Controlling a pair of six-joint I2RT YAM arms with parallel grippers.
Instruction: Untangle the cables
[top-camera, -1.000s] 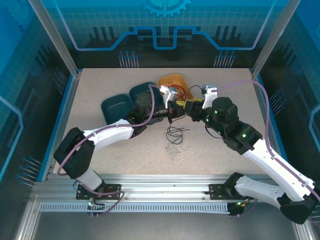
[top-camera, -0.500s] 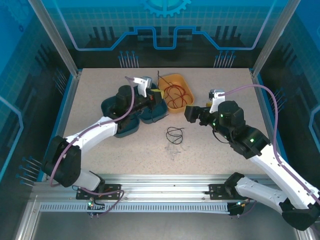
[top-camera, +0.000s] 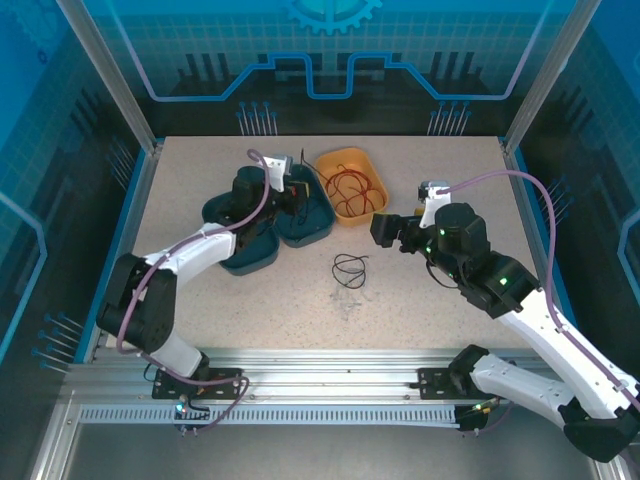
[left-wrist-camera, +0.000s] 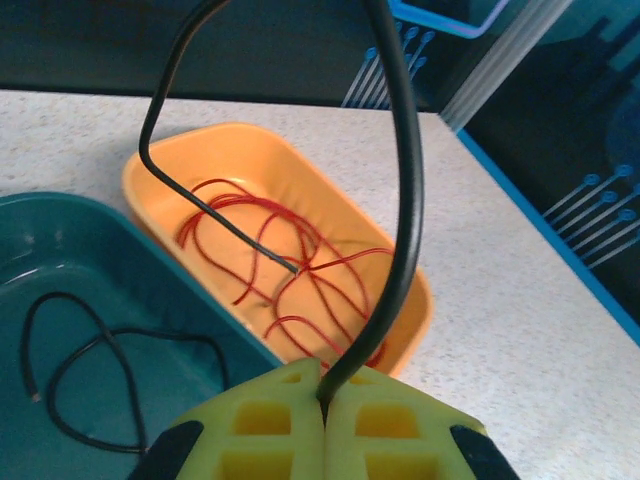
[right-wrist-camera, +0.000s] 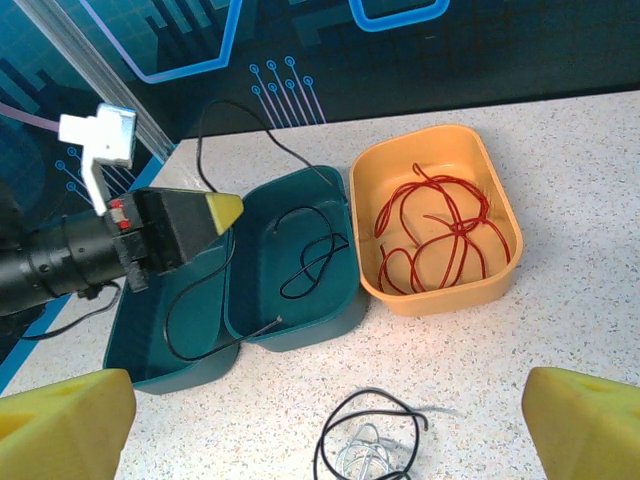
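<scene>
Now separated, the left gripper (left-wrist-camera: 323, 385), clamped on a black cable (left-wrist-camera: 405, 200), has swung over the teal tray (top-camera: 322, 222) at ten o'clock, while the right gripper (top-camera: 380, 228) gapes empty at three; a black-and-whitish coil (top-camera: 349, 270) still awaits mid-table.

You see an orange tray (right-wrist-camera: 440, 298) on the speckled table (right-wrist-camera: 560, 330). Just beside it, on its left, stands a dark teal tray (right-wrist-camera: 300, 335), and a second teal tray (right-wrist-camera: 150, 368) touches that one.

Tray layout
Left tray (right-wrist-camera: 150, 352), middle tray (right-wrist-camera: 300, 322), right tray (right-wrist-camera: 440, 300) abreast; cable (right-wrist-camera: 310, 250) in middle, another cable (right-wrist-camera: 440, 225) in right; loose coil (top-camera: 350, 270) on table (top-camera: 250, 310) in front.
</scene>
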